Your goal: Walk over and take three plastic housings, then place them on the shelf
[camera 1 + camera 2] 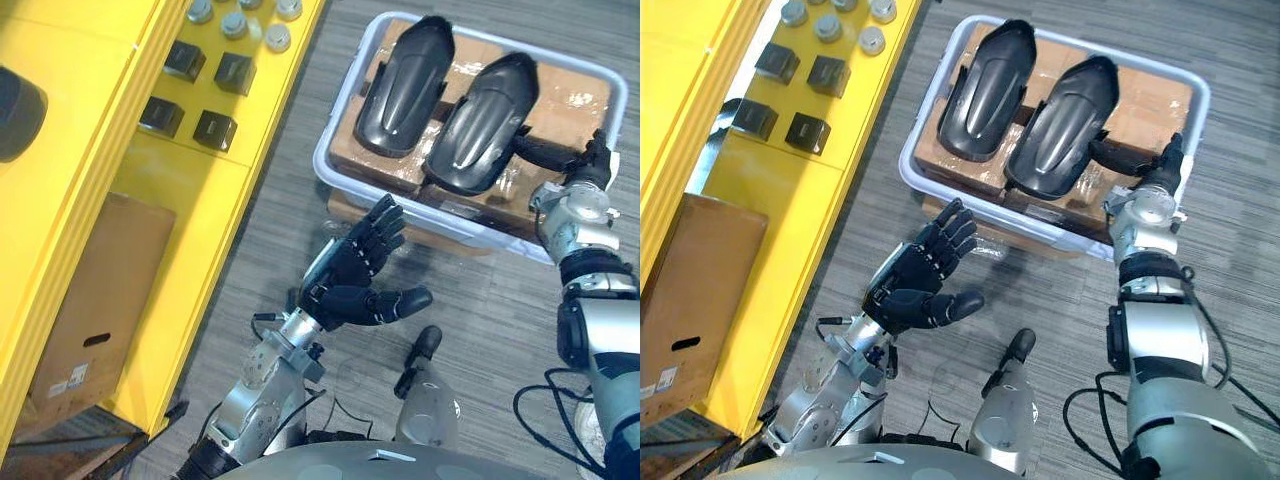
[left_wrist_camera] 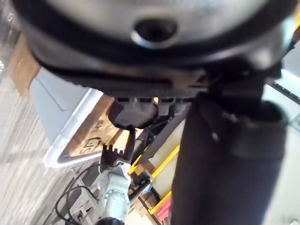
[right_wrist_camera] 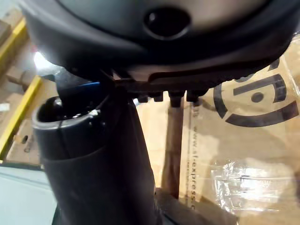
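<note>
**Right hand reaches the bin of housings**

Two black plastic housings lie side by side on cardboard in a pale bin (image 1: 345, 95) on the floor, their long axes running away from the robot. The right hand (image 1: 560, 152) comes in from the right against the right long side of the right housing (image 1: 478, 125) — whether its fingers grip cannot be told. The left housing (image 1: 405, 85) lies untouched. The left hand (image 1: 360, 270) hovers spread, holding nothing, just short of the bin's near rim — the farther of the two. The yellow shelf (image 1: 180, 190) stands to the left.
</note>
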{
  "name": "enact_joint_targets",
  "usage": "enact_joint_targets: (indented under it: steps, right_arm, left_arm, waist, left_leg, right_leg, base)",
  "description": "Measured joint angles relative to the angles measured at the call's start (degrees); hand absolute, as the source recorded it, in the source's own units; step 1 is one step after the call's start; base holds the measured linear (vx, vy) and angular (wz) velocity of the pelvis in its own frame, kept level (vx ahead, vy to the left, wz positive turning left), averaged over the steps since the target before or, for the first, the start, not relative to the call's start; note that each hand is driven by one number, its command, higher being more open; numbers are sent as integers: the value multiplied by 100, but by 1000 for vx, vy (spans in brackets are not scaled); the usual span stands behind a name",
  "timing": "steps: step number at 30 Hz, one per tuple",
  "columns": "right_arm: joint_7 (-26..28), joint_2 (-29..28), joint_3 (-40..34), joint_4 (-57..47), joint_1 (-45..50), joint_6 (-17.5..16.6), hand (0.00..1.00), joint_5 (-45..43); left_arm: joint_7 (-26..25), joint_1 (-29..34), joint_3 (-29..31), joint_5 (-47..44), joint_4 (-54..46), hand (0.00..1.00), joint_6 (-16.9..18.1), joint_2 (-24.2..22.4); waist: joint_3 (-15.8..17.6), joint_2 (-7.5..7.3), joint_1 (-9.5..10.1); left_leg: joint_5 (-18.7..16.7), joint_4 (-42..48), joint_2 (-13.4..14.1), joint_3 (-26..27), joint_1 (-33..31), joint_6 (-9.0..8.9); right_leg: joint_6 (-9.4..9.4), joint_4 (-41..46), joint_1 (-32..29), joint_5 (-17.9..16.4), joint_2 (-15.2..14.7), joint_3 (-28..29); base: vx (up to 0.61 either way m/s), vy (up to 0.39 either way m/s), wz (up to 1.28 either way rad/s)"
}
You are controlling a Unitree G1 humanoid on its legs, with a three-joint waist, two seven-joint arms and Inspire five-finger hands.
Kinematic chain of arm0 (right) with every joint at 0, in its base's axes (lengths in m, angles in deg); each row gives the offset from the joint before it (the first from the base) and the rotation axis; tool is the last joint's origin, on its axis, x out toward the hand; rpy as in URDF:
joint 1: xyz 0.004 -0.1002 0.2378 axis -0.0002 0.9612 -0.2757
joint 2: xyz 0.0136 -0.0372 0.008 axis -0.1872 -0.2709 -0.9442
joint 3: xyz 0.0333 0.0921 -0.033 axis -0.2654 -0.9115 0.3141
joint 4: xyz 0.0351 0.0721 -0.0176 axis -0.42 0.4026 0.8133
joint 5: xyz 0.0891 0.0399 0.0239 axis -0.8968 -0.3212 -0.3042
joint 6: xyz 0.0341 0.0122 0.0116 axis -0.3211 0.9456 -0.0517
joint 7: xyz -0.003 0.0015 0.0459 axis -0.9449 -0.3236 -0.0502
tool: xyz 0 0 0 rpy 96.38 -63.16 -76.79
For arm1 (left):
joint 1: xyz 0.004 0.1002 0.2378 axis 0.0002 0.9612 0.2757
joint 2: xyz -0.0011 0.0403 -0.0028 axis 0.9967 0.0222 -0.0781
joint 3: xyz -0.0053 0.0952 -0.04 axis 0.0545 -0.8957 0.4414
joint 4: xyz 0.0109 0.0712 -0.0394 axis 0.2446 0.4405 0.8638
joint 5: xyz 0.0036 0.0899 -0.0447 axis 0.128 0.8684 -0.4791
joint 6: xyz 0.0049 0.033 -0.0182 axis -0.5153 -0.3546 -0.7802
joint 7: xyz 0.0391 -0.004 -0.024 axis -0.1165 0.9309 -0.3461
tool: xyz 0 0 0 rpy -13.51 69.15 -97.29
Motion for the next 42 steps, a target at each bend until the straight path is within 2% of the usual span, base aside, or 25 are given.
enact_joint_targets:
  steps: [6, 7, 12, 14, 22, 26, 31, 34, 37, 39, 41, 42]
  right_arm:
    - [540, 302, 224, 448, -456, 414, 100, 326]
    - [618, 374, 307, 461, -520, 487, 0, 453]
    - [827, 860, 454, 680, -827, 776, 0, 707]
    - [970, 973, 537, 683, -828, 899, 0, 1100]
    - [1528, 957, 702, 910, -813, 1472, 0, 1563]
    - [1361, 839, 433, 883, -814, 1581, 0, 1520]
    - [809, 661, 334, 911, -793, 1871, 0, 1543]
    - [397, 573, 106, 920, -731, 1808, 0, 1546]
    - [-85, 561, -77, 892, -497, 1543, 0, 1560]
    - [-351, 519, -133, 845, -271, 1326, 0, 1581]
    - [-729, 371, -135, 598, -32, 1057, 0, 1677]
    - [-795, 337, -134, 442, 20, 1027, 0, 1731]
  left_arm:
    - [-71, -17, -7, -7, 150, 100, 59, 37]
    - [-71, -22, -11, -7, 151, 100, 94, 36]
    - [-75, -67, -30, -7, 255, 100, 121, 52]
    - [-76, -56, -26, -11, 259, 100, 122, 143]
    - [-133, -30, 89, -51, 238, 100, 133, 240]
    - [-264, 13, 316, -56, 233, 100, 196, 326]
    - [-276, 89, 532, -20, -31, 100, 338, 503]
    - [-197, 78, 571, -27, -135, 100, 376, 553]
    - [19, -29, 636, -109, -324, 100, 371, 585]
    - [114, -71, 633, -276, -451, 100, 317, 587]
    - [240, -197, 660, -620, -503, 100, 43, 569]
    - [252, -244, 661, -678, -502, 100, -48, 567]
  waist:
    - [101, 30, 66]
    - [148, 43, 70]
    - [267, 31, 165]
    - [286, -2, 178]
    - [331, -78, 228]
    - [345, -107, 251]
    - [339, -189, 345]
    - [308, -245, 300]
    - [293, -256, 284]
    - [78, -295, 283]
    - [-227, -360, 237]
    - [-286, -382, 213]
  left_leg:
    - [33, -17, -1, -72, -10, 1]
    - [41, -23, 1, -101, -32, -4]
    - [271, -285, 9, -203, -129, -22]
    - [325, -350, 12, -213, -129, -11]
    - [412, -425, 45, -198, -87, -18]
    - [471, -547, 77, -163, 91, -28]
    - [590, -768, 199, -180, 295, -74]
    - [595, -771, 196, -159, 385, -75]
    - [603, -775, 205, -157, 543, -76]
    - [588, -781, 207, -148, 532, -85]
    - [561, -781, 222, -108, 516, -95]
    - [560, -780, 225, -95, 521, -97]
  right_leg:
    - [-1, 96, -13, -8, -8, -38]
    - [-9, 121, -30, -21, -8, -62]
    - [-36, 203, -195, -90, 2, -157]
    - [-48, 239, -238, -97, 2, -162]
    - [-71, 328, -263, -110, 20, -155]
    - [-94, 360, -170, -124, 45, -139]
    - [-160, 350, -49, -180, 172, -144]
    - [-119, 285, 69, -210, 181, -128]
    - [-105, 144, 294, -201, 223, -128]
    - [-80, 37, 323, -184, 252, -128]
    - [-48, -117, 342, -145, 296, -85]
    - [-43, -161, 356, -112, 308, -70]
  base:
    - [-24, -9, 4]
    - [-79, -16, 11]
    - [-65, -28, 10]
    - [-35, -31, 1]
    - [-14, -22, 0]
    - [-35, -30, -3]
    - [-60, -50, 0]
    - [-46, -33, -1]
    - [-21, -21, 1]
    - [0, -14, -2]
    - [37, -40, -8]
    - [48, -36, -12]
